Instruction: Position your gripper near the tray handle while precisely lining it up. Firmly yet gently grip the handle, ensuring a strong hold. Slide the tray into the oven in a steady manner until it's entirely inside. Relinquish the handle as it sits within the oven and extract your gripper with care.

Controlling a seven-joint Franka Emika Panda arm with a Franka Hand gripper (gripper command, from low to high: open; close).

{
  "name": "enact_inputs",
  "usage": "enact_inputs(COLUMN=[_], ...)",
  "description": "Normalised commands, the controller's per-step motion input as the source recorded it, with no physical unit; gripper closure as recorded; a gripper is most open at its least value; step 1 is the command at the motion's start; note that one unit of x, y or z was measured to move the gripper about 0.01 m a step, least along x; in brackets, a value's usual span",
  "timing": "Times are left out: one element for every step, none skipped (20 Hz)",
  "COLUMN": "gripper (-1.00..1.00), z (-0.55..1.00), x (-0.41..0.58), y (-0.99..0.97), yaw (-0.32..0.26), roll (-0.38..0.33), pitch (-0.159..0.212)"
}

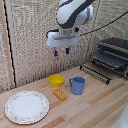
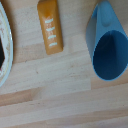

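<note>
The end effector point(image 1: 61, 52) hangs high above the bench point(image 1: 100, 107) middle, fingers fully parted and holding nothing, so no approach has begun. The tray point(image 1: 96, 72) juts from the oven point(image 1: 113, 56) at the bench's far edge, its tray handle point(image 1: 94, 74) facing outward, free to grasp.

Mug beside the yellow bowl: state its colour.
The mug is blue, inside and out; the wrist view shows it best, looking down into its open mouth.

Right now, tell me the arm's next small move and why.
Probably carry the gripper toward the exterior view's right and down, to the tray handle. It hangs open and empty high above the yellow bowl and blue mug, well short of the tray sticking out of the oven.
</note>
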Motion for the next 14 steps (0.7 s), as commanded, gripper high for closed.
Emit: enact_inputs(gripper=[-1.00, -1.00, -1.00, -1.00, -1.00, -1.00, -1.00, -1.00, -1.00, -1.00, -1.00, -1.00, -1.00, -1.00], z=[0.02, -0.08, -0.08, -0.09, -0.09, -0.10, -0.11, -0.11, -0.10, -0.09, -0.09, -0.11, -0.12, -0.14], x=[-0.029, -0.094, -0.094, -0.097, -0.086, -0.077, -0.069, -0.057, -0.063, -0.060, -0.057, -0.034, -0.009, 0.000], y=[-0.27, -0.48, -0.48, -0.49, -0.49, -0.49, -0.49, -0.48, -0.47, -0.46, -0.45, -0.44, -0.44, -0.45], yaw=[0.097, 0.057, 0.057, 0.057, 0.060, 0.062, 0.066, 0.068, 0.069, 0.072, 0.075, 0.080, 0.087, 0.093], roll=[-0.275, -0.365, -0.365, -0.361, -0.358, -0.355, -0.351, -0.351, -0.355, -0.356, -0.358, -0.355, -0.349, -0.337], pitch=[0.000, 0.004, 0.004, 0.003, 0.004, 0.005, 0.003, 0.003, 0.000, 0.000, 0.000, 0.000, 0.000, 0.000])
